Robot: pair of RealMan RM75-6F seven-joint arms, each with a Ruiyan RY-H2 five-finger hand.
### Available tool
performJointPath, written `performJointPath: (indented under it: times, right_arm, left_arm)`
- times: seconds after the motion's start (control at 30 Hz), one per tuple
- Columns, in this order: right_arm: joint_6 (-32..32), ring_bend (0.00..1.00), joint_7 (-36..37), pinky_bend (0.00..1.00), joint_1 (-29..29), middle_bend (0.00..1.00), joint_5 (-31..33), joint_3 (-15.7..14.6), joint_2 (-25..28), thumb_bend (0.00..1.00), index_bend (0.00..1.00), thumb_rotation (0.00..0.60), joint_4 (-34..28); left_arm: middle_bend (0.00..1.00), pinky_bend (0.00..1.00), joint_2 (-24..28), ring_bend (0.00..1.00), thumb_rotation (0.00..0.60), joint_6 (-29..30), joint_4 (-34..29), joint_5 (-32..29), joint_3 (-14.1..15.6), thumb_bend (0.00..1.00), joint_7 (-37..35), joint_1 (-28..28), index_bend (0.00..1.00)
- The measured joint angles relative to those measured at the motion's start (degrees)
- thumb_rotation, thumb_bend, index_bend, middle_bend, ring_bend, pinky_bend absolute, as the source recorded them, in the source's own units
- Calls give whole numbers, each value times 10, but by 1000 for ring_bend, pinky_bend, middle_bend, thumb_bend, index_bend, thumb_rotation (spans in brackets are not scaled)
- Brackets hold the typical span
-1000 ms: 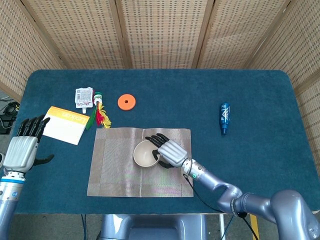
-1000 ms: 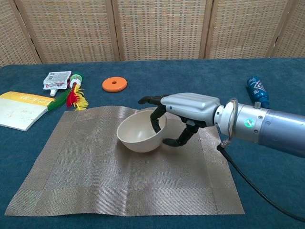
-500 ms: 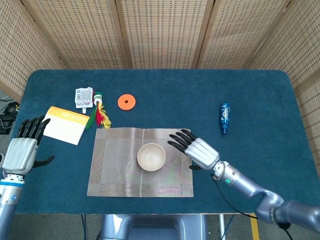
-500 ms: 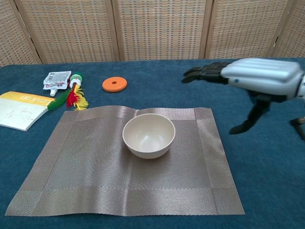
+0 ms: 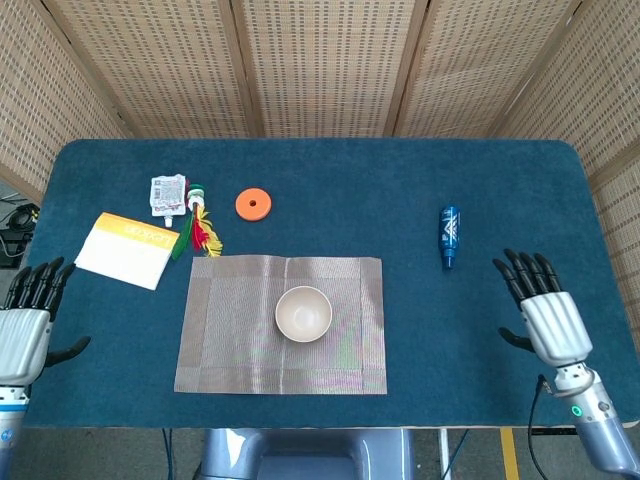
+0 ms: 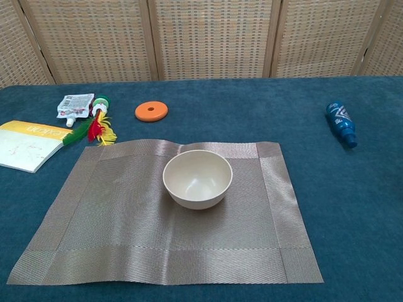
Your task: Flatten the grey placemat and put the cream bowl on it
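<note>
The grey placemat (image 5: 230, 340) (image 6: 113, 239) lies flat on the blue table near the front edge. The cream bowl (image 5: 303, 313) (image 6: 197, 178) stands upright on the middle of the mat. My right hand (image 5: 545, 313) hovers over the table's front right, far from the bowl, fingers spread and holding nothing. My left hand (image 5: 25, 328) is at the front left edge, fingers apart and empty. Neither hand shows in the chest view.
A blue bottle (image 5: 449, 236) (image 6: 340, 123) lies right of the mat. An orange ring (image 5: 254, 204) (image 6: 151, 111), a feathered toy (image 5: 198, 228) (image 6: 92, 126), a white pouch (image 5: 167, 194) (image 6: 74, 104) and a yellow-topped booklet (image 5: 130, 249) (image 6: 25, 145) sit at the back left.
My right hand let go of the bowl on the mat and drew back to the front right. My left hand slid a little along the left edge.
</note>
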Motion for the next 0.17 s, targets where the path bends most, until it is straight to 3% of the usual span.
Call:
performJointPath:
  times: [0.17]
  right_arm:
    - [26,0,27,0,-39,0,11,-2,-6,0,0,600,5]
  left_arm:
    - [0,0,0,0,600,19,8,19,13,0,-15,20,0]
